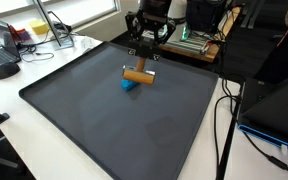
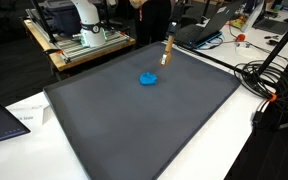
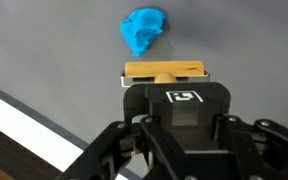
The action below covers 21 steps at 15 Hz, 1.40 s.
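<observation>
A wooden T-shaped tool (image 1: 137, 72) hangs tilted over the dark mat (image 1: 104, 130), its crossbar well above the mat. My gripper (image 1: 148, 42) is shut on the upper end of its handle. Just in front of the crossbar a small crumpled blue object (image 1: 130, 85) lies on the mat. In the wrist view the crossbar (image 3: 164, 70) sits right beyond my gripper (image 3: 170, 88), and the blue object (image 3: 144, 31) lies a little past it. Another exterior view shows the tool (image 2: 168, 50) near the mat's far edge, with the blue object (image 2: 148, 78) beside it.
The mat covers most of a white table (image 1: 14, 115). A laptop (image 1: 279, 105) and cables (image 1: 224, 120) lie along one side. Desk clutter (image 1: 29, 35) stands at a far corner. A wooden stand (image 2: 84, 45) is behind the mat, and more cables (image 2: 269, 85) run beside it.
</observation>
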Each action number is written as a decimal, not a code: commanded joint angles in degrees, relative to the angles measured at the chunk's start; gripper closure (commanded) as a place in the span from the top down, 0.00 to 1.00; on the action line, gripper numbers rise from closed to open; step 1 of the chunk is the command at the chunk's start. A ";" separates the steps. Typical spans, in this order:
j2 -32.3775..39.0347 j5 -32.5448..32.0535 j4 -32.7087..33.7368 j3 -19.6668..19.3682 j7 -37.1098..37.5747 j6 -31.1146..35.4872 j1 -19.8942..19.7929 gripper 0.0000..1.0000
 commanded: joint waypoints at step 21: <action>26.82 -9.52 29.59 0.27 -30.84 -28.24 9.21 0.22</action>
